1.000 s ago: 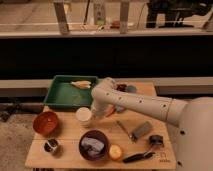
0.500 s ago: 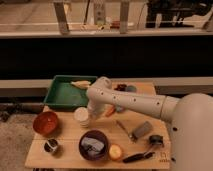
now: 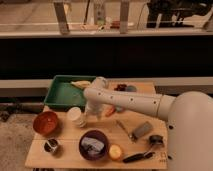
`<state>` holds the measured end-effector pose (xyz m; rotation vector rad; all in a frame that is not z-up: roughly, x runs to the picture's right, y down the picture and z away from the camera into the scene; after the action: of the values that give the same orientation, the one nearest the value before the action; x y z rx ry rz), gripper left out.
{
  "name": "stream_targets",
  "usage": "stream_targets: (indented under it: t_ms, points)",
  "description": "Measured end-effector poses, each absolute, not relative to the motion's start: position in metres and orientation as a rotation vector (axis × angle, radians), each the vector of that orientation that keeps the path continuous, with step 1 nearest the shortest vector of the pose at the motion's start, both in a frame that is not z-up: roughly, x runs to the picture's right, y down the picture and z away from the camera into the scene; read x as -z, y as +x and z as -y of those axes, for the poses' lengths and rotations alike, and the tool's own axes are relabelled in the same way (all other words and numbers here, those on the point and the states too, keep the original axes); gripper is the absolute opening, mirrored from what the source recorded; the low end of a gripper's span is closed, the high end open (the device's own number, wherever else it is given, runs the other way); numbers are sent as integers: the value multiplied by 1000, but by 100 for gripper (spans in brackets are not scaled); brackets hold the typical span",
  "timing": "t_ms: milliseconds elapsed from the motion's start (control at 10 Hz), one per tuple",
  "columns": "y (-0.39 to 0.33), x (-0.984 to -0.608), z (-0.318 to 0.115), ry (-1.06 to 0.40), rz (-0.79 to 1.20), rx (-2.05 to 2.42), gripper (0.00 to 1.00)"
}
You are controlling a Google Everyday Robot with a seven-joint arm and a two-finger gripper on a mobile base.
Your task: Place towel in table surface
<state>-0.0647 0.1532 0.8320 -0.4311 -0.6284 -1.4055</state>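
A pale yellowish cloth-like thing [image 3: 80,83], possibly the towel, lies at the back right corner of the green tray [image 3: 60,95]. A crumpled grey-white thing [image 3: 92,144] lies in the dark bowl [image 3: 93,152]; I cannot tell which one is the towel. My white arm [image 3: 135,102] reaches in from the right across the wooden table [image 3: 65,156]. My gripper [image 3: 91,116] hangs down from the wrist, just right of the white cup [image 3: 76,116] and in front of the tray.
An orange bowl [image 3: 46,122] stands at the left and a small dark cup [image 3: 51,145] at the front left. An orange fruit [image 3: 116,151], a grey block [image 3: 142,129], a black-handled tool [image 3: 137,156] and red items [image 3: 120,87] lie on the right half.
My arm has moved only a little, and the wrist is still beside the white cup. The white cup has moved left; the other objects on the table have not moved.
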Motion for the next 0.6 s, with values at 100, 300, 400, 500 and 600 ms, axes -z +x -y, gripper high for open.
stream_targets:
  t_ms: [100, 300, 400, 500, 600]
  points:
    - [-62, -829, -149, -427, 623, 1403, 77]
    - [-64, -821, -143, -415, 618, 1417, 80]
    - [-64, -814, -138, -412, 615, 1423, 80]
    - [-66, -802, -133, -409, 615, 1437, 80]
    - [-69, -796, -133, -409, 617, 1448, 80]
